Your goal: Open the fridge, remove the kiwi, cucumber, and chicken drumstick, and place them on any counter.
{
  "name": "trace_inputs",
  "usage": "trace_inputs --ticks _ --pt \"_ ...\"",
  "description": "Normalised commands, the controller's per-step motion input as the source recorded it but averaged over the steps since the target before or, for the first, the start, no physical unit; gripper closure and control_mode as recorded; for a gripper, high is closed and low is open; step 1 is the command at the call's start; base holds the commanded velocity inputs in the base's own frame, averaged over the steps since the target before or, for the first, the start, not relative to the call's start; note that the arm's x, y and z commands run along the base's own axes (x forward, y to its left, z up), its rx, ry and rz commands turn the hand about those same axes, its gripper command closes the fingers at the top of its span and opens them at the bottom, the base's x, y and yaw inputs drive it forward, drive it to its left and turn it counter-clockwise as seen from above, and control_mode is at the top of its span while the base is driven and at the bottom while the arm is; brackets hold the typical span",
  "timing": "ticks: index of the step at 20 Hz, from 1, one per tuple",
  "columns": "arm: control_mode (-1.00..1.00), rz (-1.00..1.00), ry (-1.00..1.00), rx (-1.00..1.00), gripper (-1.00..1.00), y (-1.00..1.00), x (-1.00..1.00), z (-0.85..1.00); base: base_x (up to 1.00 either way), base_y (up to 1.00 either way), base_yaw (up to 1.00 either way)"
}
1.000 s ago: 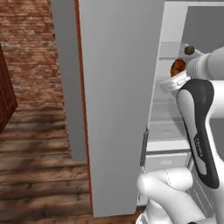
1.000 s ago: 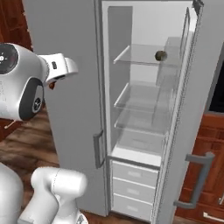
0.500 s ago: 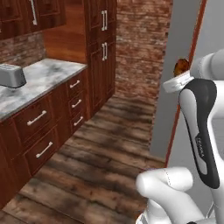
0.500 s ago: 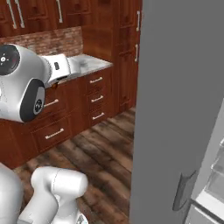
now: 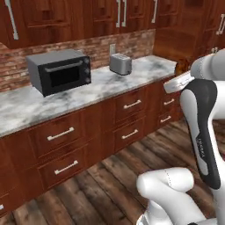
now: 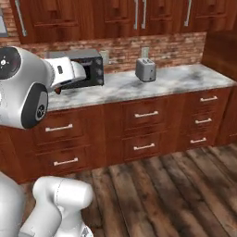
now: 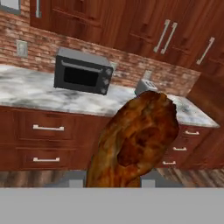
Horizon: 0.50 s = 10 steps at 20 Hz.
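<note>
Facing a marble-topped counter [image 5: 101, 83] along a brick wall, with dark wood cabinets above and drawers below. Sitting on that counter in the left base view: a black microwave [image 5: 59, 71] toward its left, a silver toaster [image 5: 121, 64] just right of the microwave. Showing at the counter's right end, beside the white arm: a reddish-brown bit of the chicken drumstick [image 5: 181, 67], raised above the counter's edge level, apart from the top.

Looking at the same counter [image 6: 176, 78] in the right base view: microwave [image 6: 88, 68] partly hidden behind the arm's white wrist, toaster [image 6: 146, 69] to the right of the microwave, well apart from it. Wood plank floor [image 6: 176, 185] running below the drawers.

Hanging large in the hand view: the chicken drumstick [image 7: 138, 140], rising from the gripper at the bottom, clamped there, jaws closed tight on it, fingertips showing on either side of the meat. Standing behind it on the counter [image 7: 39, 94]: the microwave [image 7: 82, 76] left of the drumstick, the toaster [image 7: 143, 87] peeking just over its top.
</note>
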Motion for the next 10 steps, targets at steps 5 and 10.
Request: trace_inputs --ticks 5,10 --pt "1.00 0.00 0.00 0.00 1.00 0.00 0.00 0.00 0.00 0.83 0.79" --pt "1.00 0.00 0.00 0.00 1.00 0.00 0.00 0.00 -0.11 0.72 0.85"
